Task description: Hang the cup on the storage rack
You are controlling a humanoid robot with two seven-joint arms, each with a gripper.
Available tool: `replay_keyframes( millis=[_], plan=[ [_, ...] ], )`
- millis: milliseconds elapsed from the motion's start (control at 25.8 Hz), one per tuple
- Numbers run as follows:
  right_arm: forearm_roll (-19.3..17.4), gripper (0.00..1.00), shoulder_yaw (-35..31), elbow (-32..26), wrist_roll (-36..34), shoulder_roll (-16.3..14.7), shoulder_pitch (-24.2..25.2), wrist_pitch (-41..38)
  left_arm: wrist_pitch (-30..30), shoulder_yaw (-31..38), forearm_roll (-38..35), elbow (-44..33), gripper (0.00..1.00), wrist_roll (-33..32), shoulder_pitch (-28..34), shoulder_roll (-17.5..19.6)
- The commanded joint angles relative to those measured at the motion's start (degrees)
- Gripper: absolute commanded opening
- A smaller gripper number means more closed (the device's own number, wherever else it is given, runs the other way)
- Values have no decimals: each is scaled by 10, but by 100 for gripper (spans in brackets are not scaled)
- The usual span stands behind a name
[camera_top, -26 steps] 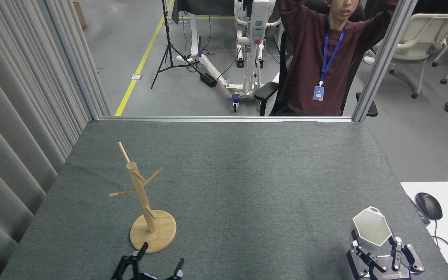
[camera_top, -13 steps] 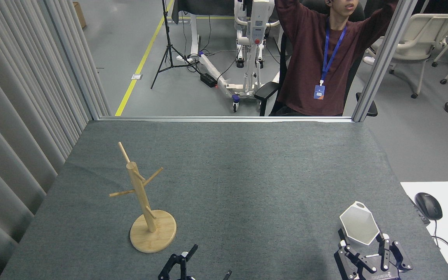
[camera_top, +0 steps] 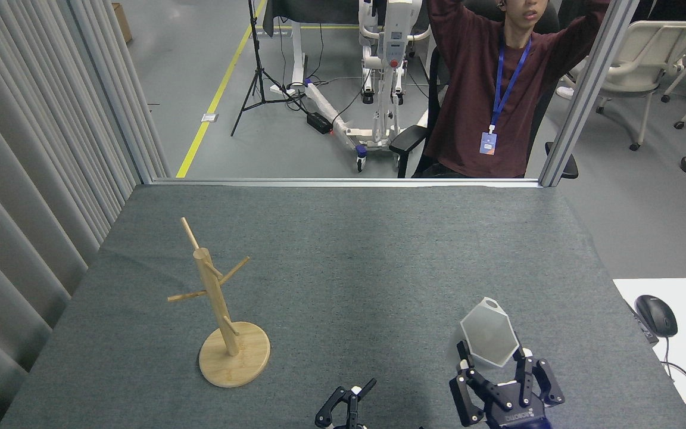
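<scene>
Right gripper (camera_top: 492, 366) clamps the white faceted cup with its hexagonal rim (camera_top: 489, 333), lifted at five o'clock on the grey felt-covered table (camera_top: 379, 250). The light bamboo mug tree (camera_top: 221, 310) waits at seven. Best approach: keep the tab hole leading and line it up with an angled peg. Left gripper (camera_top: 352, 402) hangs spread, empty. Beyond, a seated person in maroon (camera_top: 498, 77) watches.
</scene>
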Motion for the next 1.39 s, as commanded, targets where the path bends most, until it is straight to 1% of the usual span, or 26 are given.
replay_keyframes(
  millis=[0,194,387,504,930,1046,1162,1201,1278,1356],
  plan=[
    [0,59,60,-18,0,-2,9,22,11,-1,0,25,100,-1,-19,-4],
    [4,59,109,-18,1,-5,22,28,20,4,5,24,100,-3,-19,-4],
    [18,59,175,-15,1,-8,24,66,22,5,7,24,100,-5,-27,-5],
    [27,59,200,-9,0,-8,24,85,22,7,7,23,100,-6,-33,-5],
    [29,59,211,-2,-5,-14,37,89,22,56,10,20,100,-8,-50,-6],
    [30,59,221,2,-6,-15,38,91,22,58,9,17,100,-8,-50,-6],
    [39,59,230,3,-6,-15,38,98,22,58,9,14,100,-7,-50,-5],
    [40,59,231,3,-6,-15,38,99,22,57,8,13,99,-6,-50,-5],
    [40,59,233,3,-6,-15,38,100,22,58,7,13,85,-6,-50,-5],
    [41,59,231,4,-6,-15,38,100,22,59,7,13,84,-6,-50,-5]
  ],
)
